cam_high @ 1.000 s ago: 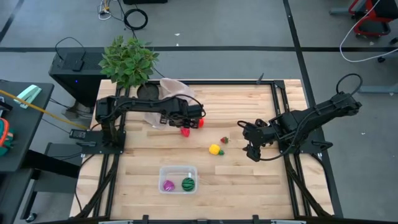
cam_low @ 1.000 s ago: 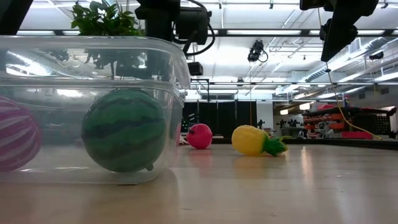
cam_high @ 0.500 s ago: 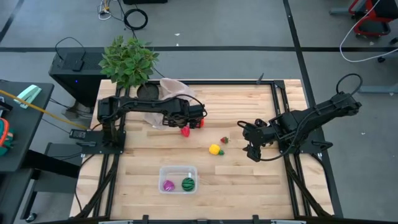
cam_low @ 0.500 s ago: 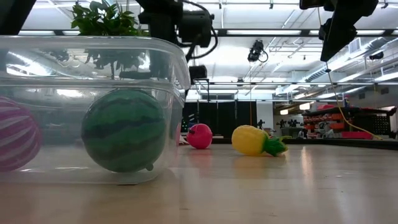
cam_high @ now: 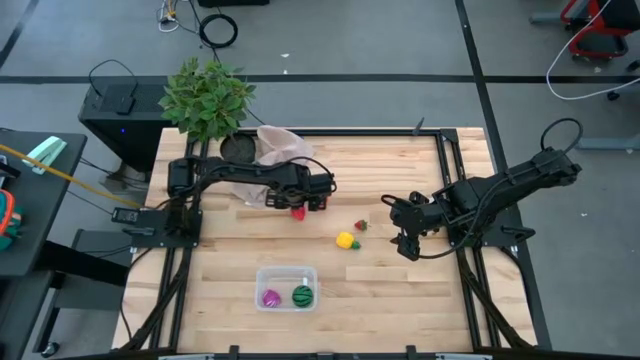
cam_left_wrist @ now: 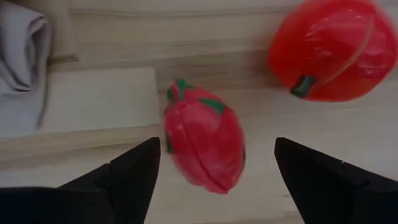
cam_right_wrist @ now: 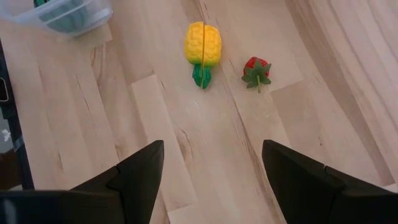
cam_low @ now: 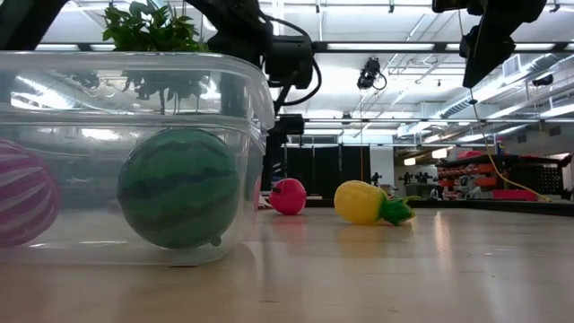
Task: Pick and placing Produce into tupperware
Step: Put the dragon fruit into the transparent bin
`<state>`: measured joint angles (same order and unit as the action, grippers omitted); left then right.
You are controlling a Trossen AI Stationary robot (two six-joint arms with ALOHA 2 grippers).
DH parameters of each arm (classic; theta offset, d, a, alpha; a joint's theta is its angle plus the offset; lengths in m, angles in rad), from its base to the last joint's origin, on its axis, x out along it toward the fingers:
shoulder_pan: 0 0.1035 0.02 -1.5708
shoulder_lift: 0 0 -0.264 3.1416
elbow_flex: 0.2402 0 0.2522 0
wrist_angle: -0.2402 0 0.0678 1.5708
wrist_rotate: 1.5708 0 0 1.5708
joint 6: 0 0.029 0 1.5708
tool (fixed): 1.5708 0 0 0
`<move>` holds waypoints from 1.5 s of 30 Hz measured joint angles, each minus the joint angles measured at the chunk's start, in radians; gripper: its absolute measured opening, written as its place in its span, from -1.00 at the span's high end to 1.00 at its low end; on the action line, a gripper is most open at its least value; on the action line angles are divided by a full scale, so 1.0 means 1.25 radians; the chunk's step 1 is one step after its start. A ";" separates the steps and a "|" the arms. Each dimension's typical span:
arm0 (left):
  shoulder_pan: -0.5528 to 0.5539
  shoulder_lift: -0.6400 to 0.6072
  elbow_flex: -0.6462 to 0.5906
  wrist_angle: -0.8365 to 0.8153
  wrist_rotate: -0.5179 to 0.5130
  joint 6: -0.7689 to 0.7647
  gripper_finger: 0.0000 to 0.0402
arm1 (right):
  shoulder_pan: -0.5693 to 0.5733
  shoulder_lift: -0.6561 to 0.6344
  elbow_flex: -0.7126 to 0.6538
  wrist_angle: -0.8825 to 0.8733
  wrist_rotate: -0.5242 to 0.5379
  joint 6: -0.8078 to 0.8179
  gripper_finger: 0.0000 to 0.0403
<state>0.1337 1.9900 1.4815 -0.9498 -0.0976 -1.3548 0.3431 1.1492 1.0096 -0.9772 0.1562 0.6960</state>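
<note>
Pincer on the left arm [cam_high: 312, 195] is being held low over the bench [cam_high: 400, 300], fingers spread wide and clamped on nothing; in the left wrist view a red dragon-fruit toy [cam_left_wrist: 204, 145] is being framed between the two dark fingers [cam_left_wrist: 134, 171], with a rounder red tomato-like toy [cam_left_wrist: 329, 50] lying just beyond it. Right pincer [cam_high: 405, 243] is being kept waiting at about 3 o'clock on the bench, fingers apart and empty.

Tupperware [cam_high: 286, 288] is being seen at 6 o'clock, near the front edge, with the purple piece [cam_high: 271, 297] and the green striped ball [cam_high: 302, 296] already inside. Yellow pineapple [cam_high: 346, 240] and small strawberry [cam_high: 361, 226] are lying near bench centre, well apart from the tub.

Risks being judged:
- The dragon-fruit toy is rounded and lying slightly toward one finger; if the fingers are closed off-centre, it is likely being squeezed sideways and rolled away.
- The neighbouring red toy is close; it may be knocked by a finger during descent.
- The beige cloth [cam_high: 275, 150] at 11 o'clock is lying near the arm and could be snagged.

View differences:
- Only the left wrist view is showing the two red toys as separate things; in the high view they are being partly hidden under the pincer.
- The high view is showing the spacing between the tub and the loose produce.
- The low view [cam_low: 179, 188] is showing the ball resting on the tub floor.
</note>
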 joint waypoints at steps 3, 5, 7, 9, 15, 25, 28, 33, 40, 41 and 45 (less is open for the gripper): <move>0.000 0.004 0.000 -0.001 0.005 0.001 -0.64 | 0.000 0.000 0.000 0.000 0.000 0.001 -0.37; -0.001 0.007 0.000 0.003 0.008 0.000 -0.66 | 0.000 0.000 0.000 0.001 -0.003 0.000 -0.37; -0.001 0.008 -0.001 0.000 0.009 0.000 -0.68 | 0.000 0.000 0.000 0.001 -0.006 0.000 -0.37; 0.001 0.008 0.000 0.004 0.008 0.000 -0.69 | 0.000 0.000 0.000 0.001 -0.006 0.000 -0.37; 0.004 0.008 0.000 0.002 0.008 0.003 -0.69 | 0.000 0.000 0.000 0.002 -0.006 0.000 -0.37; 0.015 0.008 0.000 0.002 0.008 -0.009 -0.69 | 0.000 0.000 0.000 0.002 -0.006 0.000 -0.37; 0.017 0.015 0.001 0.004 0.008 -0.018 -0.69 | 0.000 0.000 0.000 0.002 -0.006 0.000 -0.37; 0.010 0.047 0.000 0.014 0.025 -0.033 -0.69 | 0.000 0.000 0.000 0.003 -0.006 0.000 -0.37; 0.000 0.069 0.000 0.039 0.035 -0.038 -0.65 | 0.000 0.000 0.000 0.005 -0.006 0.000 -0.37; 0.000 0.070 0.000 0.037 0.033 -0.038 -0.63 | 0.000 0.000 0.000 0.005 -0.006 0.000 -0.37; 0.001 0.069 0.000 0.039 0.020 -0.038 -0.51 | 0.000 0.000 0.000 0.007 -0.006 -0.003 -0.37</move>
<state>0.1345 2.0762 1.4811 -0.9011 -0.0722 -1.4018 0.3428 1.1488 1.0092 -0.9688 0.1486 0.6922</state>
